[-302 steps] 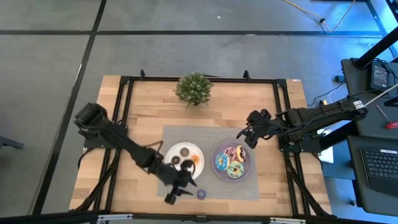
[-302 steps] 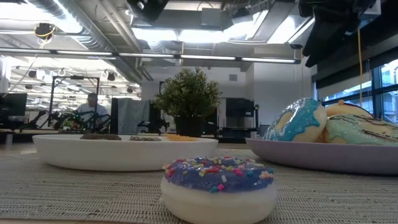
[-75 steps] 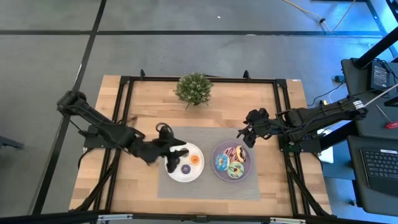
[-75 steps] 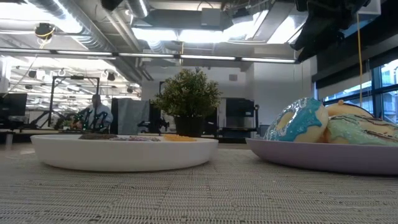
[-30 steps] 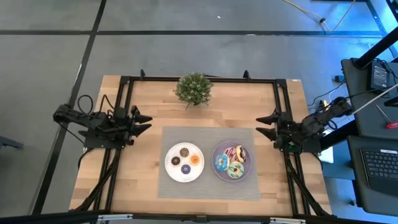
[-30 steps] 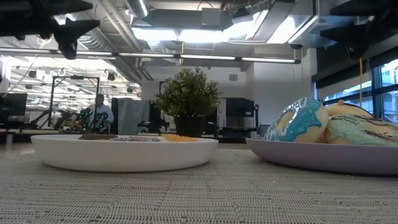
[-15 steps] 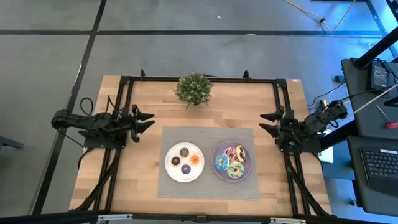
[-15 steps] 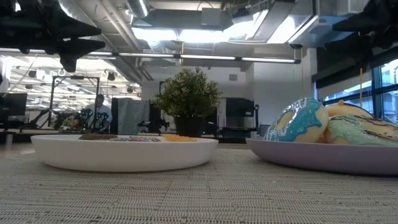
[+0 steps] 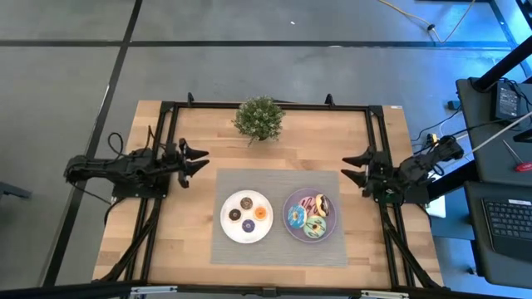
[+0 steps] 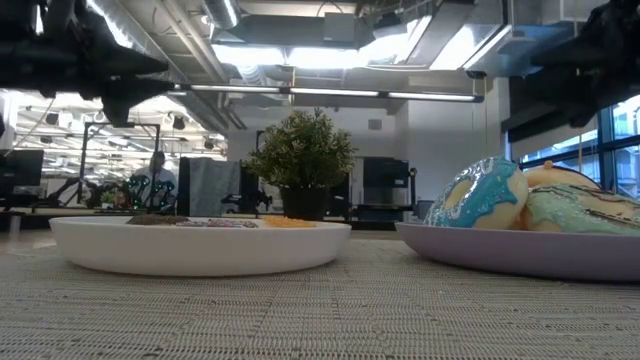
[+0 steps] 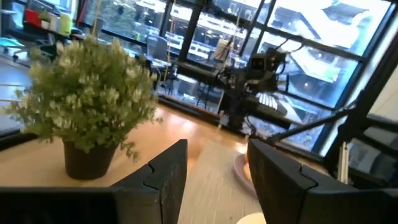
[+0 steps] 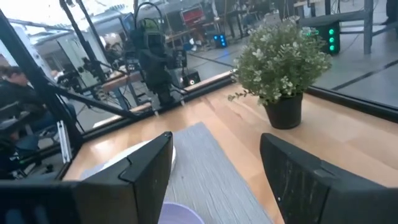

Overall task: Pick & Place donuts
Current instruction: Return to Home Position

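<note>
Four mini donuts lie on the white plate: dark brown, tan, purple and orange. On the purple plate the larger donuts are piled: blue, green, pink and chocolate. In the low view the blue donut leans up against the green one. My left gripper hangs open over the table's left part. My right gripper hangs open over its right part. Both are well away from the plates.
Both plates rest on a grey woven mat in the middle of the wooden table. A green potted plant stands near the far edge, between the arms. Bare wood lies to the left and right of the mat. A black frame rims the table.
My left gripper has drawn back from the plates toward the table's left edge and risen a little; it stays open. The donuts and plates have not moved.
</note>
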